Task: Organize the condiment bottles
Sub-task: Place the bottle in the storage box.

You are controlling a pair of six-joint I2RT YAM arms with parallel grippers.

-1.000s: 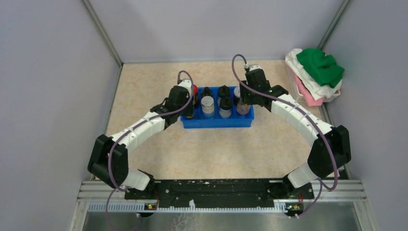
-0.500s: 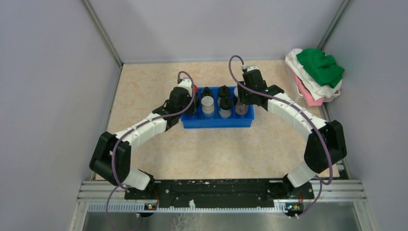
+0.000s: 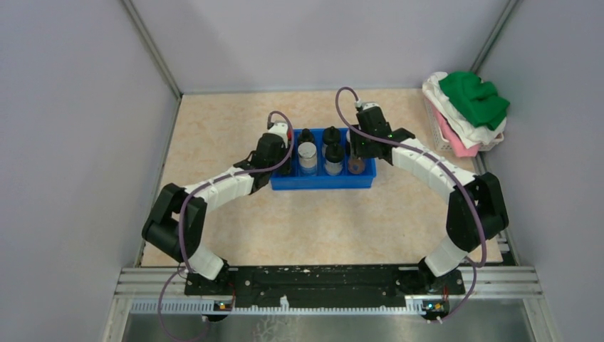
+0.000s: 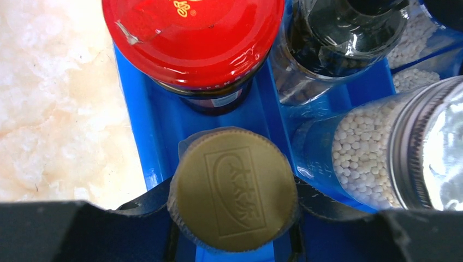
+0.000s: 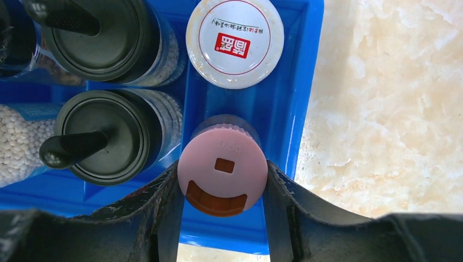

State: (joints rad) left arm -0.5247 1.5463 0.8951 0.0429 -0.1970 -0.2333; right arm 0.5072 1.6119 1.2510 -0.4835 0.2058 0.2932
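Observation:
The blue tray (image 3: 320,182) holds the condiment bottles. My left gripper (image 4: 233,192) is shut on a gold-capped bottle (image 4: 235,188) standing in the tray's near left slot (image 4: 158,125). Behind it is a red-capped jar (image 4: 191,38), and to its right a silver-lidded jar of white beads (image 4: 382,147). My right gripper (image 5: 222,180) is shut on a pink-capped bottle (image 5: 223,164) in the near right slot (image 5: 295,109). A white-capped jar (image 5: 235,41) stands behind it. Two black-capped bottles (image 5: 101,144) stand to its left. From above, both grippers (image 3: 280,160) (image 3: 356,158) hang over the tray's ends.
A basket of folded cloths, green on top (image 3: 466,107), sits at the back right against the wall. Grey walls close in the beige tabletop (image 3: 313,221) on three sides. A metal rail (image 3: 327,285) runs along the near edge.
Both arms have reached further in and lowered over the tray's ends. Each gripper is still shut on its bottle.

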